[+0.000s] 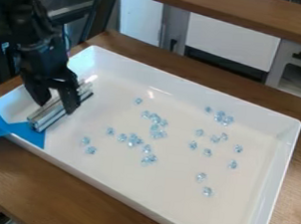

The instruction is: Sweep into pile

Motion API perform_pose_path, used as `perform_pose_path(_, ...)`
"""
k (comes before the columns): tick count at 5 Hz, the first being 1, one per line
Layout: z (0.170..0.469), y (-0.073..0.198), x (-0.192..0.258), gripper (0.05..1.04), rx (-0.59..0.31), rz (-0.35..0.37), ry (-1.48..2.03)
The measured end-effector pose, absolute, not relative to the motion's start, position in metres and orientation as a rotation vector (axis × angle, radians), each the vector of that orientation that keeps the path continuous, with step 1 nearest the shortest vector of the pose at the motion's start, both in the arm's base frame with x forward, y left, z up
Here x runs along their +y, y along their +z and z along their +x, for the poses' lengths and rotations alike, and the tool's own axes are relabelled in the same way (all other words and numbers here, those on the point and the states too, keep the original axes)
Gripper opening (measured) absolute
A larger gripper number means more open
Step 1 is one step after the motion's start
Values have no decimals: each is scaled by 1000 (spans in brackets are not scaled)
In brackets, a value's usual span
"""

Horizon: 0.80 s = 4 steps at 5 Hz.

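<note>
Camera view: silvery bar at the tray's left end, clear pieces unswept

The bundle of silvery bars (pixel 63 106) lies aslant inside the left end of the white tray (pixel 171 201), and the black gripper (pixel 55 102) is right at it. Whether the hand is clenched on the bundle or released, I cannot tell. I take the bars for the sweeping tool: probably stiff and fairly light, smooth enough to twist if pinched off centre. The middle of the length looks the best hold, squarely across, with the long edge kept level with the tray's floor. A blue sheet (pixel 27 133) at their near end crosses the tray's near left corner; it looks thin and limp and could catch or drag.

The tray is broad and shallow, with raised walls all round. Its floor bears small clear bluish pieces (pixel 155 118), scattered through the tray's middle and toward its right end, some bunched, others single. They look hard, light and slippery, so a fast push might scatter them or let some slip past the bar's ends. Slow, low strokes should gather them, and the tray's walls should keep strays in.
</note>
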<state>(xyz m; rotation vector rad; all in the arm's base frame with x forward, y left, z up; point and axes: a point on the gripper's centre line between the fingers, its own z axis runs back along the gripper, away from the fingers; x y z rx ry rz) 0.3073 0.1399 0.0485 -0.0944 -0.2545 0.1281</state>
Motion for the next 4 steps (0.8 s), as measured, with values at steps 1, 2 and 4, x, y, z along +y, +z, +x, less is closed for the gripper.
perform_pose_path(1, 303, 44, 137, 666, -242, -98, 104)
perform_pose_path(2, 294, 41, 130, 403, -238, -122, 63)
perform_pose_path(4, 283, 47, 115, 377, -243, -129, 31)
